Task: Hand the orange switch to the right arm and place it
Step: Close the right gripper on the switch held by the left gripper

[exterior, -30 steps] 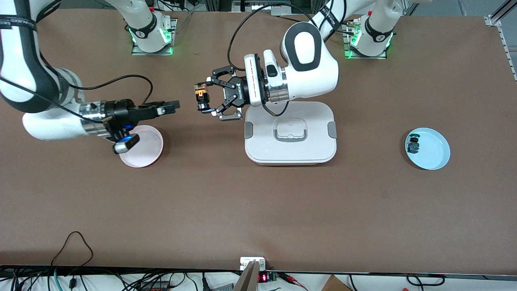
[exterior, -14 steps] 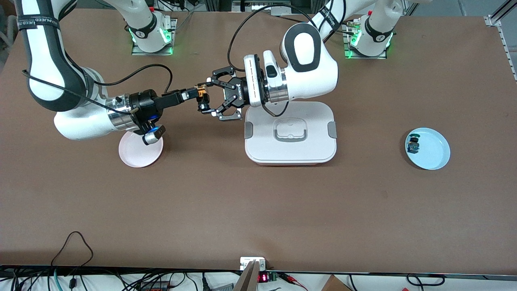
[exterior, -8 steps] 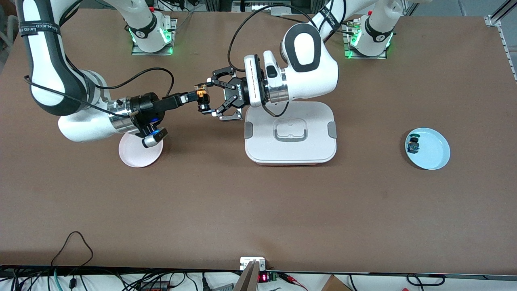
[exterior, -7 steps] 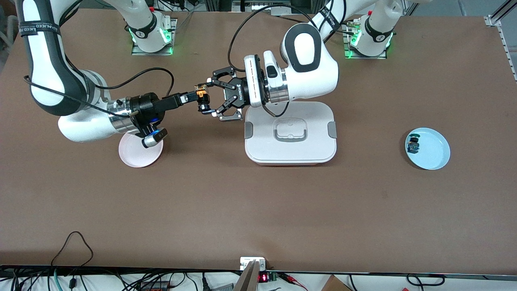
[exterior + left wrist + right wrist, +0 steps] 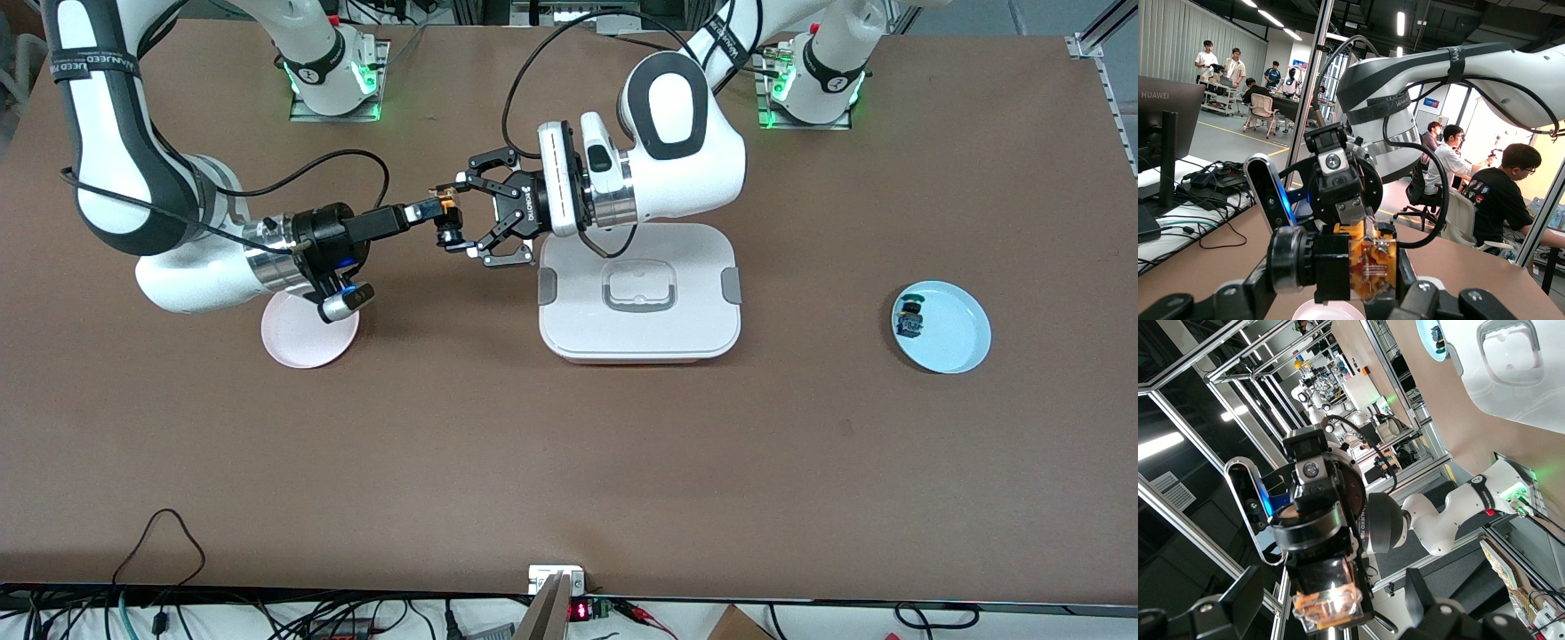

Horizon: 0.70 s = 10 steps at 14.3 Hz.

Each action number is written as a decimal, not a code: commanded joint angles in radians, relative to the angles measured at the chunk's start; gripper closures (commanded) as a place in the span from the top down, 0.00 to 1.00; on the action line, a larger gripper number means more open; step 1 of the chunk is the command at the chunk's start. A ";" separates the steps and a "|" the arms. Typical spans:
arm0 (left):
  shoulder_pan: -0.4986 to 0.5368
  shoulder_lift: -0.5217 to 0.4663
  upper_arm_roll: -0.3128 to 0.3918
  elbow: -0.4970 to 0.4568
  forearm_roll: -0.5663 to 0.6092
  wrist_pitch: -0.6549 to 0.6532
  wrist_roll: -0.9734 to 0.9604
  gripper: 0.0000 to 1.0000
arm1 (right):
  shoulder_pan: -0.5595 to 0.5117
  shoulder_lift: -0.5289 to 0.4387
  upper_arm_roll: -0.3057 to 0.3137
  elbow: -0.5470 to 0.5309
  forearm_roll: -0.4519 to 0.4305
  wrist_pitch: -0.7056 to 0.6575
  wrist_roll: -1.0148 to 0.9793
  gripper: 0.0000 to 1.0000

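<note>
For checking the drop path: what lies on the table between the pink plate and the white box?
Front view: only bare table between the pink plate and the white box.

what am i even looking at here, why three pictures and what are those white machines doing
Two white robot arms work at a brown table. The big picture is from a high camera facing them; the other two come from cameras on each arm's wrist. The left tool is up over the table between the pink plate and the white lidded box, shut on the orange switch, a tiny push-button part. The right tool has its tips at that switch for a handover; its grip is unclear. Toward the left arm's end, a blue plate holds a teal-capped component.
</note>
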<state>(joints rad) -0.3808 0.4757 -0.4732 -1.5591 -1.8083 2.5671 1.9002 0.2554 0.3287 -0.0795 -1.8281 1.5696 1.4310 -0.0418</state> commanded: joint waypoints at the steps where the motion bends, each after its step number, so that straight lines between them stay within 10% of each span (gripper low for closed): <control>1: 0.002 0.004 -0.005 0.014 -0.039 -0.005 0.040 0.00 | 0.008 0.001 -0.005 -0.003 0.026 -0.003 -0.015 0.81; 3: 0.002 0.004 -0.005 0.014 -0.039 -0.005 0.040 0.00 | 0.005 0.000 -0.005 -0.003 0.023 -0.010 0.000 0.32; 5: 0.003 0.004 -0.005 0.014 -0.039 -0.005 0.040 0.00 | 0.005 0.000 -0.005 0.001 0.023 -0.012 0.000 0.10; 9: 0.003 0.004 -0.005 0.016 -0.039 -0.005 0.039 0.02 | 0.005 0.000 -0.005 0.003 0.024 -0.009 -0.018 0.02; 10: 0.003 0.004 -0.005 0.016 -0.039 -0.005 0.040 0.37 | 0.005 0.000 -0.005 0.003 0.026 -0.009 -0.018 0.02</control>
<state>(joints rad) -0.3809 0.4763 -0.4737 -1.5599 -1.8159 2.5653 1.8958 0.2546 0.3292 -0.0809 -1.8251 1.5793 1.4306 -0.0612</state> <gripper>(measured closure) 0.278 0.555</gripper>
